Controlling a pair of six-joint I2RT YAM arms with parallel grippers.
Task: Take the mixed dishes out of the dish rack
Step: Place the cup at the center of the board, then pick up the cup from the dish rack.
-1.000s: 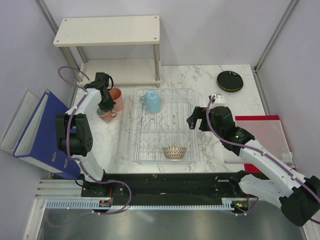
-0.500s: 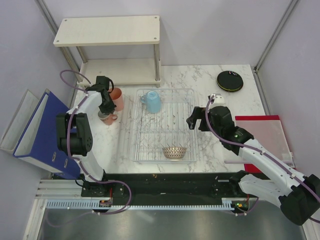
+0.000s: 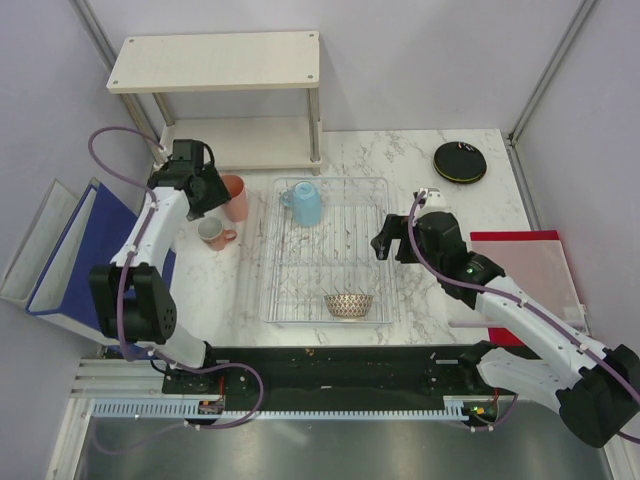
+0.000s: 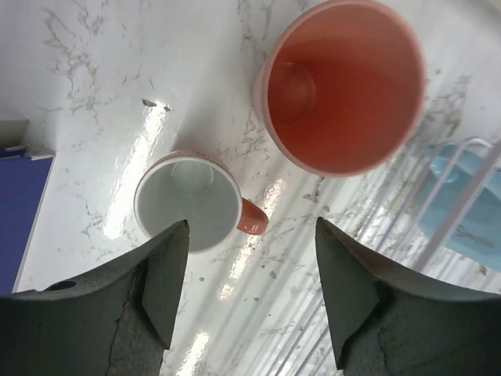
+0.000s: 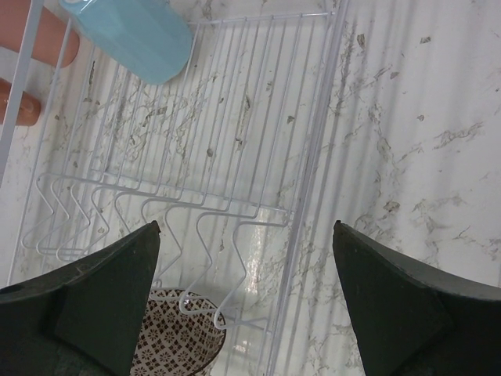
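Observation:
The wire dish rack (image 3: pixel 372 262) lies mid-table and holds a light blue cup (image 3: pixel 305 203) lying at its far end and a net-patterned bowl (image 3: pixel 349 304) at its near end. Left of the rack a salmon pink cup (image 3: pixel 236 198) and a small white-lined mug with an orange handle (image 3: pixel 212 232) stand on the marble. My left gripper (image 3: pixel 203 193) hovers open above them, holding nothing; its wrist view shows the mug (image 4: pixel 188 205), the salmon cup (image 4: pixel 344 82) and my left gripper (image 4: pixel 250 258). My right gripper (image 3: pixel 384 240) (image 5: pixel 246 235) is open over the rack's right rim (image 5: pixel 307 176), near the bowl (image 5: pixel 176 341) and blue cup (image 5: pixel 129 31).
A two-tier beige wooden shelf (image 3: pixel 215 62) stands at the back left. A black plate with a thin green edge (image 3: pixel 460 162) lies at the back right. A blue binder (image 3: pixel 75 262) leans at the left edge, and a red flat board (image 3: pixel 530 265) lies on the right.
My left gripper has opened, let go of the small mug and pulled up. The mug now stands free on the marble. The right arm has barely moved.

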